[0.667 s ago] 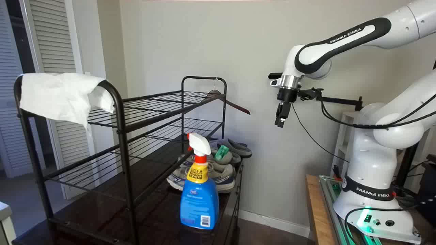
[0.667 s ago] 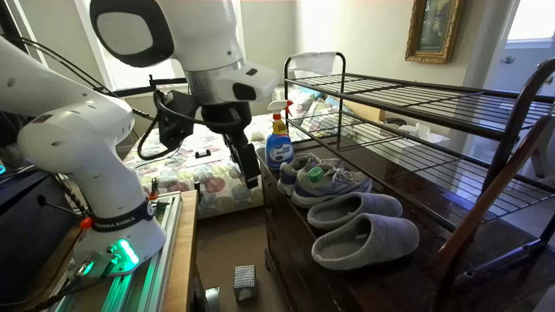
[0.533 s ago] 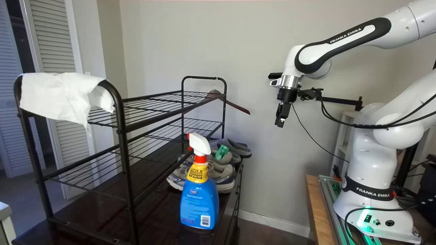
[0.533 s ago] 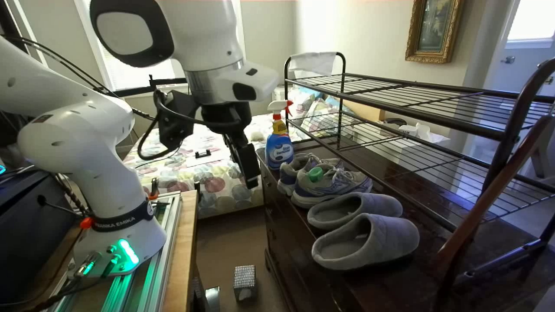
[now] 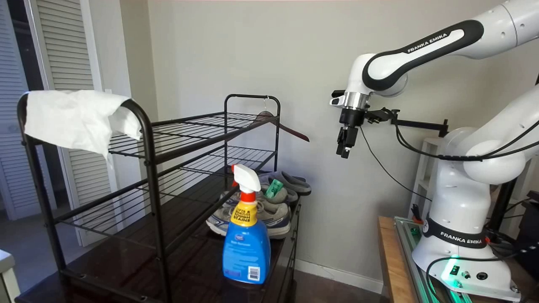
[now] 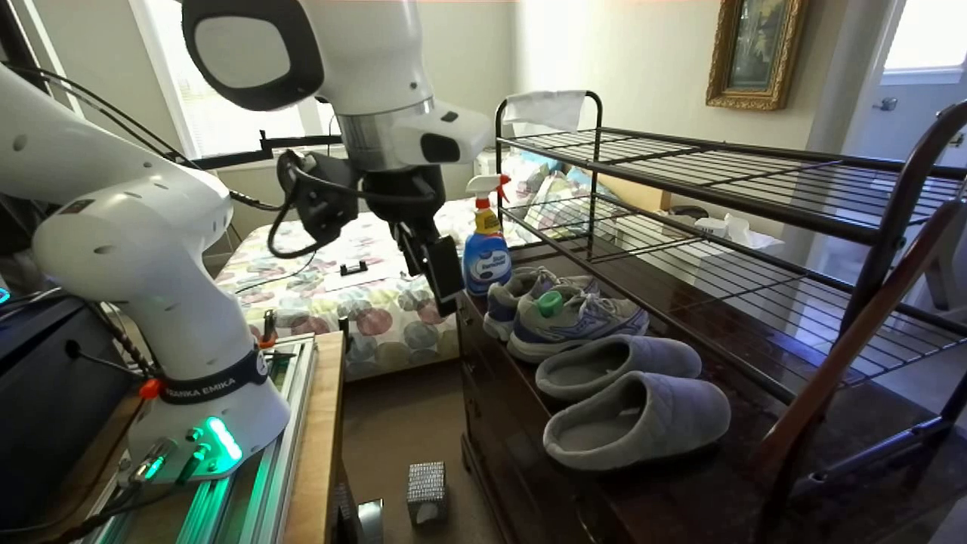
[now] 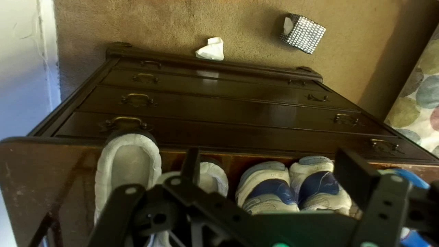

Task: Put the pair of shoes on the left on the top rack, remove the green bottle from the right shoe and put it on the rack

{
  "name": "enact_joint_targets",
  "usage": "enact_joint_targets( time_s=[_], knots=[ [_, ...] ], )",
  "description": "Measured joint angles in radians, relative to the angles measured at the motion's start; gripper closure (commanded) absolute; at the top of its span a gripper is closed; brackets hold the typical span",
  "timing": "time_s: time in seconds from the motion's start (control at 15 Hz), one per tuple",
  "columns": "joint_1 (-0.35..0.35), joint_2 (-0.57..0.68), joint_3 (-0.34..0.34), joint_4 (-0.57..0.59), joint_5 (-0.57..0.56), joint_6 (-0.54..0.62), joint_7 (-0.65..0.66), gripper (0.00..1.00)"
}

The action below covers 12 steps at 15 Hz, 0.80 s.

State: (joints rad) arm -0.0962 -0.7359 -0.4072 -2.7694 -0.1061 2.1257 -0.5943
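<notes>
The pair of shoes, grey-white sneakers [image 5: 273,216] with blue patches, stands on the dark dresser top beside the slippers. They also show in an exterior view [image 6: 582,329] and, heels toward me, in the wrist view [image 7: 271,188]. The green bottle [image 6: 550,304] sticks up from the opening of the shoe nearer the slippers; it also shows in an exterior view [image 5: 274,188]. The top rack [image 5: 210,141] of the black wire shelf is above and behind the shoes [image 6: 725,196]. My gripper [image 7: 274,169] is open and empty, its fingers wide apart, in the air short of the dresser [image 6: 447,302].
A blue spray bottle [image 5: 246,252] stands beside the sneakers. Grey slippers [image 6: 642,423] lie on their other side. A white cloth [image 5: 76,118] hangs over one rack end and a wooden hanger [image 5: 294,132] hangs at the other. The dresser [image 7: 219,127] has a front edge close to the shoe heels.
My gripper has moved slightly toward the dresser and shoes. The shoes, green bottle and rack have not moved.
</notes>
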Motion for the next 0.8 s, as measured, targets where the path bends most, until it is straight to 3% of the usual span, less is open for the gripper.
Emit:
enact_joint_targets(
  time_s=[0.4, 0.8],
  knots=[
    [0.151, 0.079, 0.134, -0.001, 0.050, 0.175, 0.030, 0.00],
    [0.230, 0.222, 0.247, -0.001, 0.099, 0.447, 0.161, 0.00]
  ],
)
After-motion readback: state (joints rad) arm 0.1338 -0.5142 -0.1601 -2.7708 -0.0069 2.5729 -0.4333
